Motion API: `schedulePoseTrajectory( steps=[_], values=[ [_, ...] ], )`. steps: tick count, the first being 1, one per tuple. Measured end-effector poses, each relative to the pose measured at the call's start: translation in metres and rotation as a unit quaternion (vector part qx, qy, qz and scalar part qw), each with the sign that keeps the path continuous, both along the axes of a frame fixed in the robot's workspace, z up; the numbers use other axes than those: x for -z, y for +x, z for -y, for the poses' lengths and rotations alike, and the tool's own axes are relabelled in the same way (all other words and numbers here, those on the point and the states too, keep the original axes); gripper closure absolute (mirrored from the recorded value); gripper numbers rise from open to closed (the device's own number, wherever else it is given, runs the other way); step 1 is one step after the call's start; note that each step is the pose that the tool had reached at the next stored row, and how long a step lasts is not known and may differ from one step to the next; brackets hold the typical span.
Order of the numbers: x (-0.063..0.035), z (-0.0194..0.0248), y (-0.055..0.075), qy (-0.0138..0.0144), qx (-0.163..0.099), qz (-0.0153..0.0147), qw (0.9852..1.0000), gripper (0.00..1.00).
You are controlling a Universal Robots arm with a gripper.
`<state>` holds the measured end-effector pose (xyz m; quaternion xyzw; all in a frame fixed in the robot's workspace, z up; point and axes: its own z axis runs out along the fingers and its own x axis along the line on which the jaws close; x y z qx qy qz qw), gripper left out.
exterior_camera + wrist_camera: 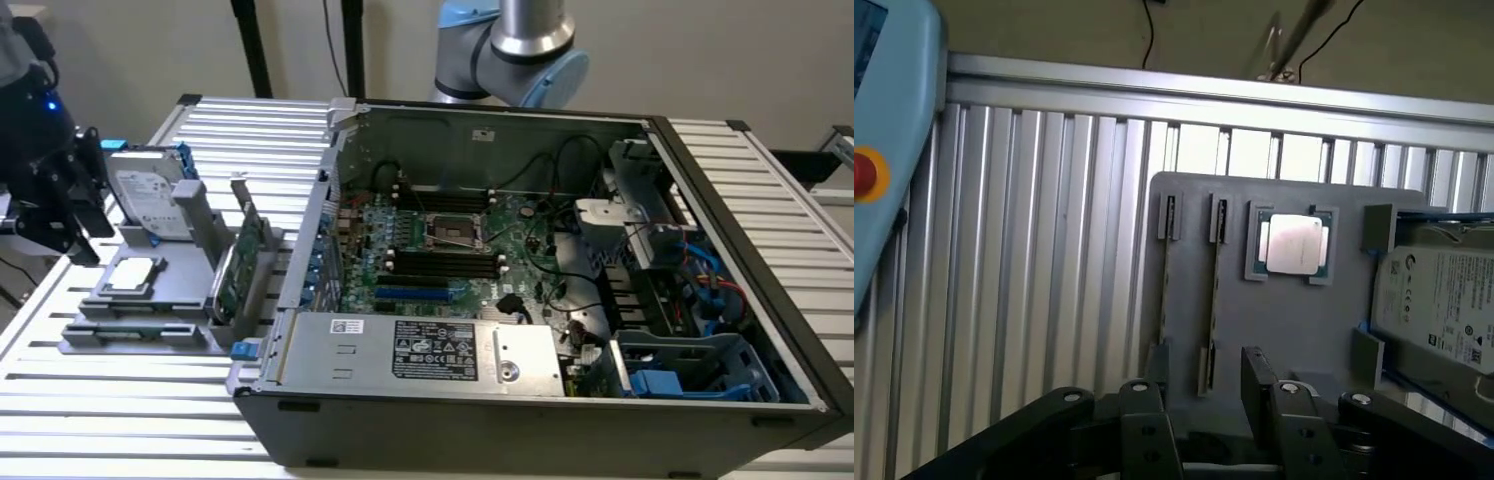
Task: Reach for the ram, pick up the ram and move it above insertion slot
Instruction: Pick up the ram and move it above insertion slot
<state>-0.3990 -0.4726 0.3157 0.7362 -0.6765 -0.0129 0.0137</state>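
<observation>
We see the gripper point(1204, 385) hanging over the gray holder point(1294, 330), its fingers point(1144, 415) partly open and holding nothing. The ram point(1212, 300) stands on edge in the holder, roughly in line with the gap between them. A second strip point(1166, 290) stands just beside it, close to one finger, so we judge that a small sideways error could make that finger strike the neighbour or close on the wrong strip, and a grip off the ram's middle could tilt and jam it in its end clips.
</observation>
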Motion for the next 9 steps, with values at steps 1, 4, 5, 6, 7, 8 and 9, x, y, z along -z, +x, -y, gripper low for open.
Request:
schedulePoseTrajectory(
  steps=[1, 4, 5, 6, 7, 8, 9],
  values=[
    [0.0018, 0.0009, 0.000, 0.0000, 0.000, 0.0000, 1.0000, 0.58],
    [0.0072, 0.0037, 0.000, 0.0000, 0.000, 0.0000, 1.0000, 0.58],
    [0.0092, 0.0046, 0.000, 0.0000, 0.000, 0.0000, 1.0000, 0.58],
    [0.0109, 0.0055, 0.000, 0.0000, 0.000, 0.0000, 1.0000, 0.58],
    [0.0127, 0.0063, 0.000, 0.0000, 0.000, 0.0000, 1.0000, 0.58],
    [0.0146, 0.0071, 0.000, 0.0000, 0.000, 0.0000, 1.0000, 0.58],
    [0.0164, 0.0078, 0.000, 0.0000, 0.000, 0.0001, 1.0000, 0.58]
  ],
)
